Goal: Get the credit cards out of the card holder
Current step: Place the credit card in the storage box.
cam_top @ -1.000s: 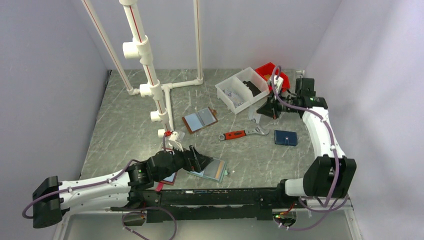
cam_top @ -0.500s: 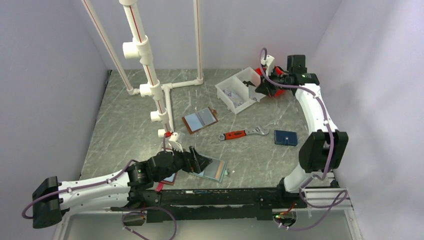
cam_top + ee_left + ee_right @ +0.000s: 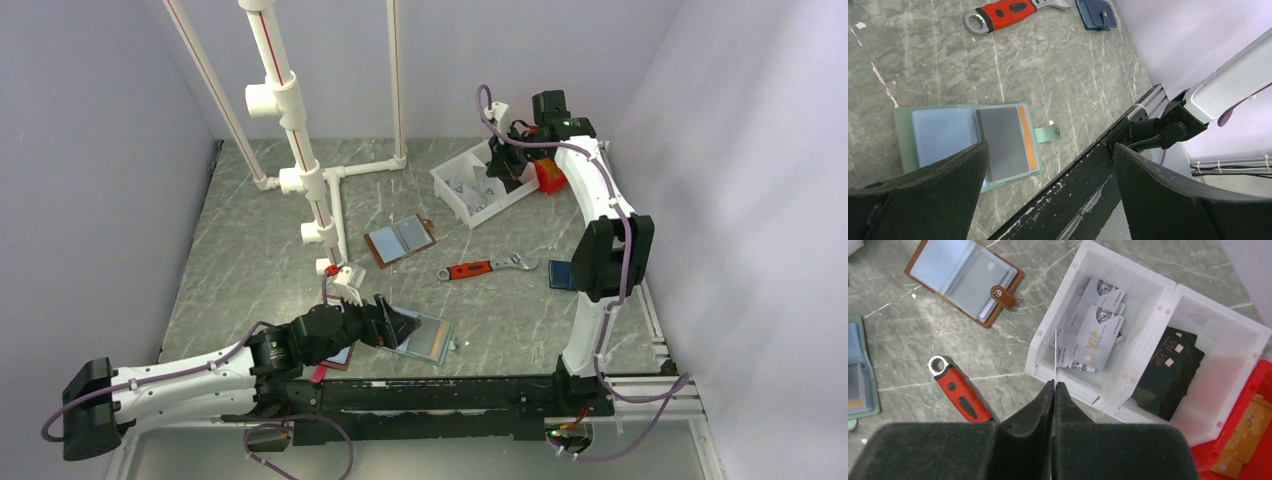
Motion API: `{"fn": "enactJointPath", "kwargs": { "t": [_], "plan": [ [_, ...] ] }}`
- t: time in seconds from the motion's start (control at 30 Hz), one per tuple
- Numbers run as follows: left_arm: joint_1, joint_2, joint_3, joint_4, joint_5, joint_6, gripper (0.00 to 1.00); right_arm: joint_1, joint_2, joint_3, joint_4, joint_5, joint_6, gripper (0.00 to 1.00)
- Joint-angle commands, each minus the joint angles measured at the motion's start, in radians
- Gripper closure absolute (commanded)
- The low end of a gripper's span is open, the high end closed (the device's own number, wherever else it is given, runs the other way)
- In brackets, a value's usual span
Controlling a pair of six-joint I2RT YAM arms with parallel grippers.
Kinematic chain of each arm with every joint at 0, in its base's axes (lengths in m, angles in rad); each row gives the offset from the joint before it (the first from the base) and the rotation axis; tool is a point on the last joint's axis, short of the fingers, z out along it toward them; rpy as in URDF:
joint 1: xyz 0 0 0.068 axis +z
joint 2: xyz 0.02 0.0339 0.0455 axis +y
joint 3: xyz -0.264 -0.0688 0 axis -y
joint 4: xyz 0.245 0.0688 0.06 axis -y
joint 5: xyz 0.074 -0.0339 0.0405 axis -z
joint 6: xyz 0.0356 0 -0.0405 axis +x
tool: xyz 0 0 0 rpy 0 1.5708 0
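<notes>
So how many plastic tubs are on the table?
3: a white tub of silver cards, a white tub of black cards touching it, and a red tub beside that. None looks hidden.

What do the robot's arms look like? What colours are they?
The left arm and right arm have white tube-shaped parts and chunky black joints. Thin purple cables loop along them. The left tool and right tool each have two black wedge-shaped fingers.
</notes>
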Motion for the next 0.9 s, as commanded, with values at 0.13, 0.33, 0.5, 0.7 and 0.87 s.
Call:
{"fn": "enactJointPath", "kwargs": {
  "t": [0.13, 0.33, 0.5, 0.7, 0.87],
  "plan": [
    [0.0, -0.022, -0.014, 0.025, -0.029, 0.087, 0.01, 0.025, 0.108, 0.107, 0.003, 0.041, 0.027, 1.0],
    [0.0, -0.022, -0.047, 0.102, -0.022, 0.145, 0.01, 0.027, 0.189, 0.153, 0.006, 0.046, 0.035, 1.0],
    [0.0, -0.018, -0.093, 0.204, -0.001, 0.216, 0.01, 0.033, 0.242, 0.179, 0.006, 0.041, 0.034, 1.0],
    [0.0, 0.0, -0.132, 0.313, 0.01, 0.293, 0.0, 0.052, 0.301, 0.212, -0.016, 0.023, 0.023, 1.0],
    [0.0, 0.039, -0.156, 0.404, 0.031, 0.334, 0.01, 0.063, 0.343, 0.238, -0.02, 0.037, 0.032, 1.0]
  ]
}}
